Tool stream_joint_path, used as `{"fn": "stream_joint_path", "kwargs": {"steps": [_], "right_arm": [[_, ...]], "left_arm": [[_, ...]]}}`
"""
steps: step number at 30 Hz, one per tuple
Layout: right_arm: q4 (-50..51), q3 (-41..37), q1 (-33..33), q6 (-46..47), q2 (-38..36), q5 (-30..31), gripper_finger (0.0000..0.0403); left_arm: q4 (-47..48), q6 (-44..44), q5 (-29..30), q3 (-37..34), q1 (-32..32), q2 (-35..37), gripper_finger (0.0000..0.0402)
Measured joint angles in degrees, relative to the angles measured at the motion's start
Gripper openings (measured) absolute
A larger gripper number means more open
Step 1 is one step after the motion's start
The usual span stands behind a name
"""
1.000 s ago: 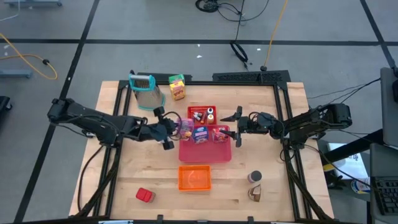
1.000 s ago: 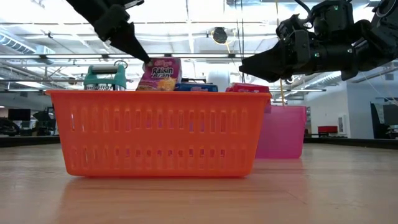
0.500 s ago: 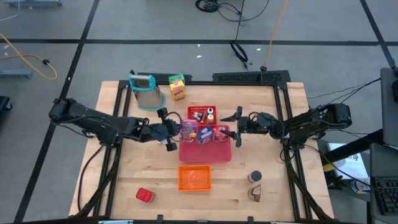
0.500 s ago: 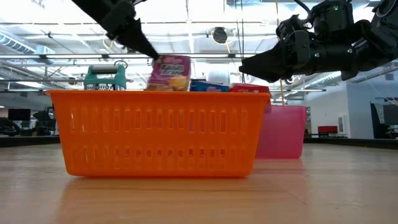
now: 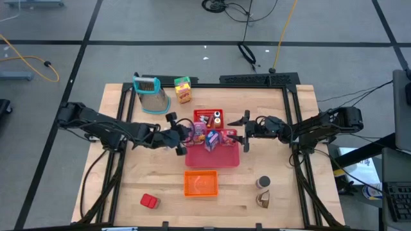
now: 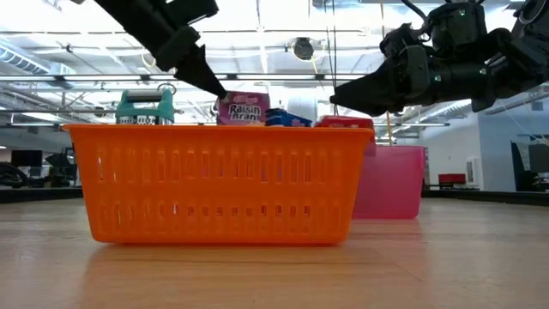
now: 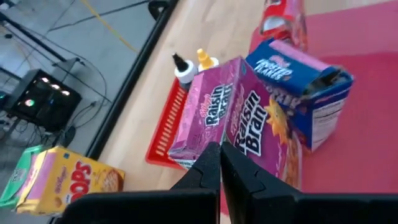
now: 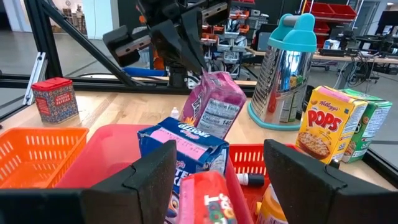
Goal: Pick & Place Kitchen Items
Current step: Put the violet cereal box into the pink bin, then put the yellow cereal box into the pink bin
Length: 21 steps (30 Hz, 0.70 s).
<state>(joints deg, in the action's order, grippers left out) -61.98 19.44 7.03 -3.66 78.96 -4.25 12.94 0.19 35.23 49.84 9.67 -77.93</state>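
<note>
Moved: purple box (image 5: 196, 132) carried rightward with the left tool (image 5: 182, 135), now lower over the pink bin (image 5: 212, 158).
Purple box: one, pinched at its corner by the left tool, leaning on the blue box (image 5: 212, 139).
Bin contents: three boxes, purple, blue, red (image 5: 227, 137).
Right tool (image 5: 244, 133): released, fingers spread, by the bin's right edge.
Surface (image 5: 128, 179): one orange basket (image 5: 201, 184), one red tin (image 5: 149, 201).

Glossy printed-card Raisin Bran box (image 7: 227, 121), shiny metal grater (image 8: 281, 84), slotted plastic orange basket (image 6: 214, 180), matt pale wooden table (image 5: 128, 186).
</note>
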Motion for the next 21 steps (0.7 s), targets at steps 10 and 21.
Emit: {"fn": "stream_joint_path", "kwargs": {"steps": [10, 21], "right_arm": [[-0.3, 0.0, 0.0, 0.0, 0.0, 0.0, 0.0233], [-0.3, 0.0, 0.0, 0.0, 0.0, 0.0, 0.0233]], "left_arm": [[1.9, -0.6, -1.4, 0.0, 0.7, 0.0, 0.0016], [1.9, -0.9, -1.2, 0.0, 0.7, 0.0, 0.0078]]}}
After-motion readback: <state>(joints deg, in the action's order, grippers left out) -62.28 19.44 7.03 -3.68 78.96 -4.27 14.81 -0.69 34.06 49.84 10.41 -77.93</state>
